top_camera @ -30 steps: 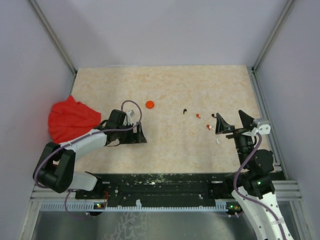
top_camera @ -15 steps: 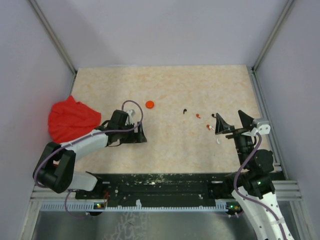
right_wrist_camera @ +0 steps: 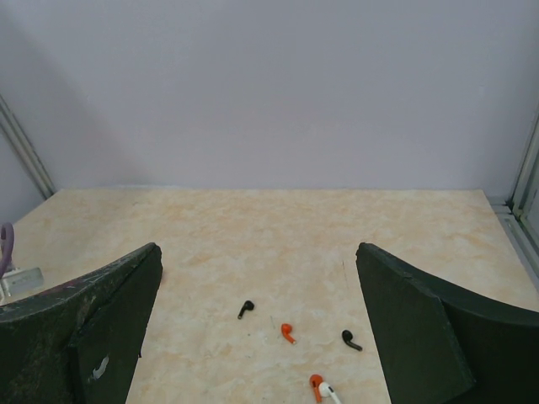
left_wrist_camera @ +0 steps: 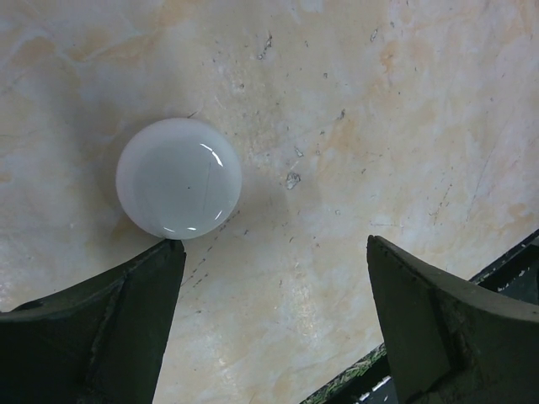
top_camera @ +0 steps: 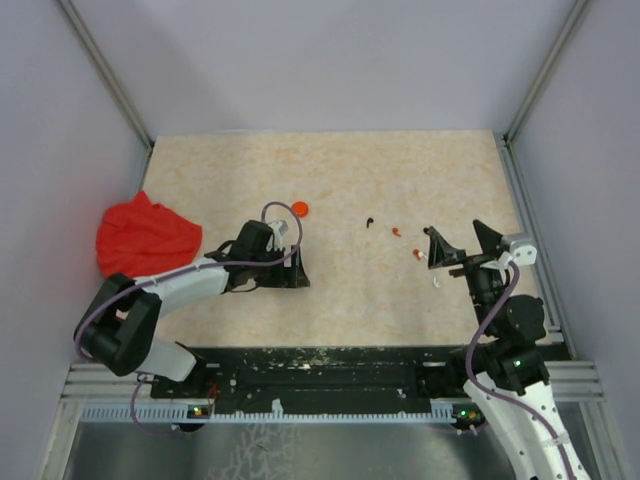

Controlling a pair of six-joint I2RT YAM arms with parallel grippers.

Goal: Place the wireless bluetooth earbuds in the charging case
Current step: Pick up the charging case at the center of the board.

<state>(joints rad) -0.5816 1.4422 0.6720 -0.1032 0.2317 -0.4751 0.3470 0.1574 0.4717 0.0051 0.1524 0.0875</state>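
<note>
Your left gripper [left_wrist_camera: 274,246] hangs open with the white round disc [left_wrist_camera: 178,178], likely the charging case, off-centre by its left-of-frame finger, so shift until you straddle it before closing; your right gripper [right_wrist_camera: 257,248] gapes too, earbuds [right_wrist_camera: 288,332] scattered lower-middle of frame.

Open beige marbled tabletop [top_camera: 400,165] spans the frame's middle. Obstacles: a crumpled red cloth [top_camera: 145,240] at the left edge, a small round orange disc [top_camera: 300,209] centre, tiny scattered plastic earbuds [top_camera: 398,232] centre-right.
</note>
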